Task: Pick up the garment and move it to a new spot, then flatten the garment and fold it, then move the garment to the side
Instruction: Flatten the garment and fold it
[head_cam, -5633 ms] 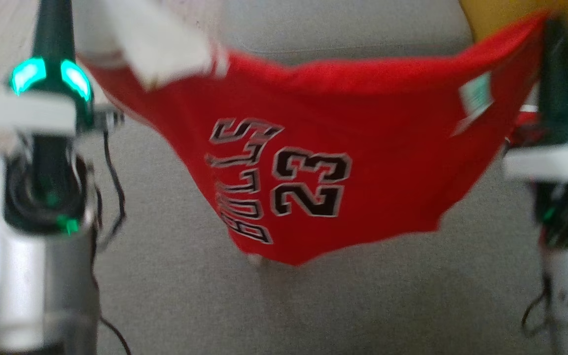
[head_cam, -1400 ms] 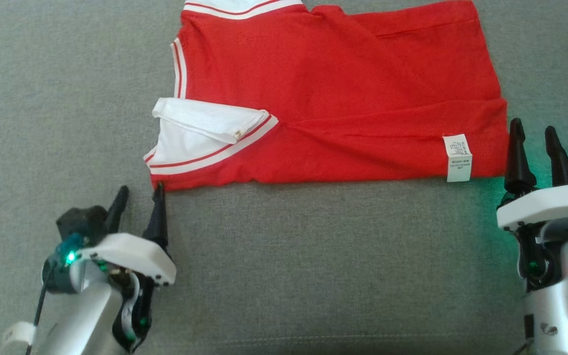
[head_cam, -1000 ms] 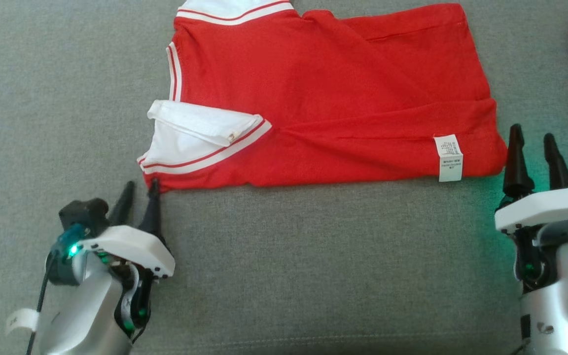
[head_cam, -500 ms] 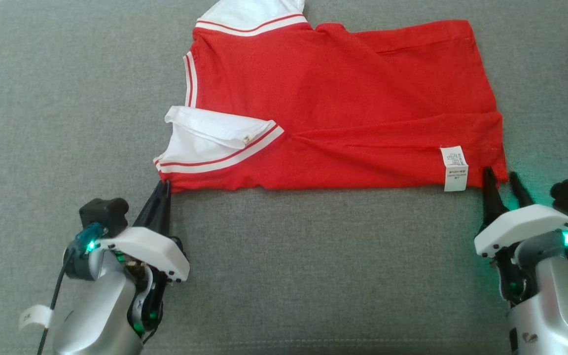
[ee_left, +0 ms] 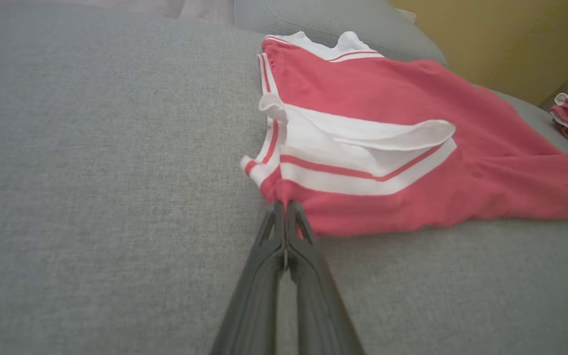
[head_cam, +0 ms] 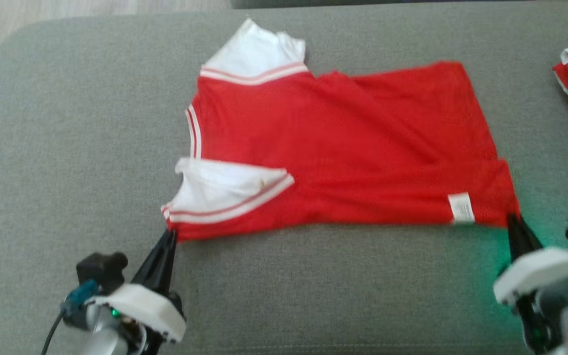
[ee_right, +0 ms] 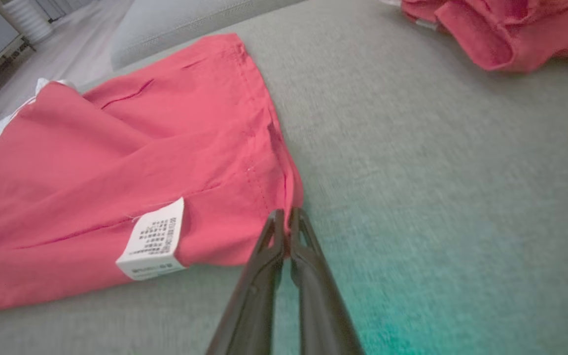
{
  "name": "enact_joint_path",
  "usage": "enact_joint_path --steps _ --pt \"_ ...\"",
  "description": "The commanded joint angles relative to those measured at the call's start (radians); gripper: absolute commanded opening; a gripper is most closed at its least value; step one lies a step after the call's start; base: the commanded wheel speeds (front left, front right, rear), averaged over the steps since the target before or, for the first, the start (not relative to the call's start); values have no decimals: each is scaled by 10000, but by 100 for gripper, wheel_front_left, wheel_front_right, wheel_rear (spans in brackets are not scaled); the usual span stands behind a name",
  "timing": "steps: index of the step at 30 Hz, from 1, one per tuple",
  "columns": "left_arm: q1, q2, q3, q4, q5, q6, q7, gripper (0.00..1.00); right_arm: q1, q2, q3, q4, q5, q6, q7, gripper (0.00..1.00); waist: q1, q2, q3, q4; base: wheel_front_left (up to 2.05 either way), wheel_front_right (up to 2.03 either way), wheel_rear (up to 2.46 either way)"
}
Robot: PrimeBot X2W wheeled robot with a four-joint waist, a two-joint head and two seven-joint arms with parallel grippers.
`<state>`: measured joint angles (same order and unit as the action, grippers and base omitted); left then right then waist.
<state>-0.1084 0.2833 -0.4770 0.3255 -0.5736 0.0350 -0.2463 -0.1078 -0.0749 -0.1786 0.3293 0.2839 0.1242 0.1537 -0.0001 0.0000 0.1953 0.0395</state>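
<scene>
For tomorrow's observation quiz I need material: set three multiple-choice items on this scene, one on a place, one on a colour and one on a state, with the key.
1. Where does the left hand meet the red garment?
A. at its near corner by the white trim
B. at its middle
C. at its far edge

2. What colour is the cushion under the garment?
A. yellow
B. grey
C. blue

3. What is the state of the right hand and the left?
A. both wide open
B. one open, one shut
C. both shut on near corners

Key: 1 A, its tips sit at the corner just below the trim. 2 B, grey cloth surrounds the garment. 3 C, each wrist view shows fingers pressed together on a corner, the right one beside the label.
</scene>
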Motion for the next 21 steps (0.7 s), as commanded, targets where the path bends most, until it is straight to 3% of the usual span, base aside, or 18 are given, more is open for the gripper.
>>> enact_joint_path --steps 1,10,14,17,18,19,20,21 --pt "-200 320 334 -353 24 22 -5 0 25 -208 170 -443 96 65 47 0 1 0 -63 11 0 0 0" --pt "1203 1165 88 -2328 130 372 833 0 2266 -157 -375 -2944 259 65 1089 0 1 0 -193 9 0 0 0" --pt "1536 1434 57 -2880 125 546 1213 0 2711 -54 -450 -3523 256 65 1444 0 1 0 -97 -41 0 0 0" --pt "1519 1479 -17 -2775 128 442 1209 0 2730 3 -388 -3665 273 65 1614 0 1 0 9 -90 0 0 0" --pt "1476 1414 -20 -2685 41 373 1182 0 2710 16 -390 -3694 249 65 1640 41 1 0 39 -92 0 0 0" --pt "1421 1349 -25 -2588 -46 308 1176 0 2682 28 -395 -3726 227 65 1673 100 1 0 63 -95 0 0 0" --pt "1291 1244 -56 -2463 -196 223 1294 71 2613 42 -468 -3835 163 65 1705 100 1 0 105 -95 0 0 0" --pt "1219 1222 -56 -2458 -235 217 1357 100 2583 47 -500 -3908 136 65 1721 100 1 0 122 -102 0 0 0"
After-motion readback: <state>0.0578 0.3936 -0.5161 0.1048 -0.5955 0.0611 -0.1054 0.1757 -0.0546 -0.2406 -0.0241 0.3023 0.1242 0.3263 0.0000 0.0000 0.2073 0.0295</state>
